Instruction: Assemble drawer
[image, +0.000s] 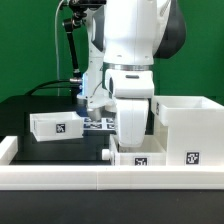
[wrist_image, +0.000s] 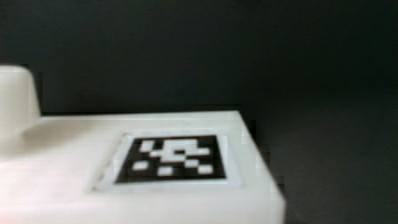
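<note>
The drawer's large white case (image: 190, 120) stands at the exterior view's right, with a tag on its front. One small open-topped box (image: 58, 124) sits at the exterior view's left. A second small box (image: 150, 158) lies in front, next to the case. My gripper (image: 131, 146) hangs low right over this second box, and its fingertips are hidden behind the box's edge. The wrist view's lower left is filled by a blurred white surface with a black-and-white tag (wrist_image: 175, 158). A white finger (wrist_image: 15, 98) shows at the frame's edge. The frames do not show whether the jaws grip anything.
The low white border rail (image: 90, 178) runs along the front. The marker board (image: 98, 123) lies flat on the black table (image: 30, 105) behind the gripper. A dark stand with cables (image: 72, 45) rises at the back.
</note>
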